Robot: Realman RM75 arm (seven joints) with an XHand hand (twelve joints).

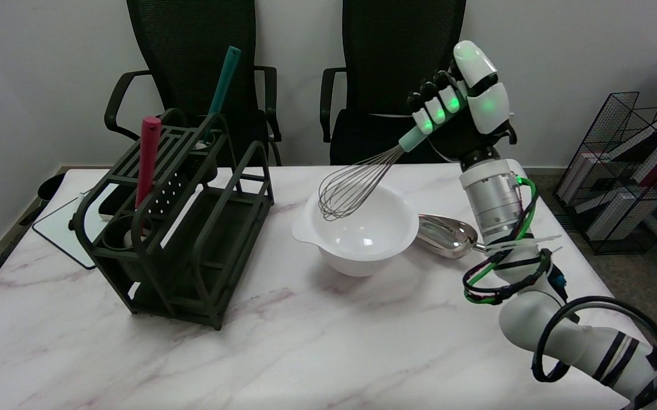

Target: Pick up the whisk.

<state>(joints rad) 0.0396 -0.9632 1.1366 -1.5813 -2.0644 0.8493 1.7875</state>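
Observation:
My right hand (462,108) grips the whisk (357,179) by its pale green handle, fingers wrapped around it. The whisk hangs in the air, tilted down to the left. Its wire head hovers just above the rim of a white bowl (362,245) at the table's middle. The upper end of the handle is hidden inside my hand.
A dark utensil rack (192,228) stands at the left, holding a red-handled tool (147,159) and a teal-handled tool (222,85). A metal scoop (448,234) lies right of the bowl. Two black chairs (397,74) stand behind the table. A wire basket (630,171) with books sits at far right.

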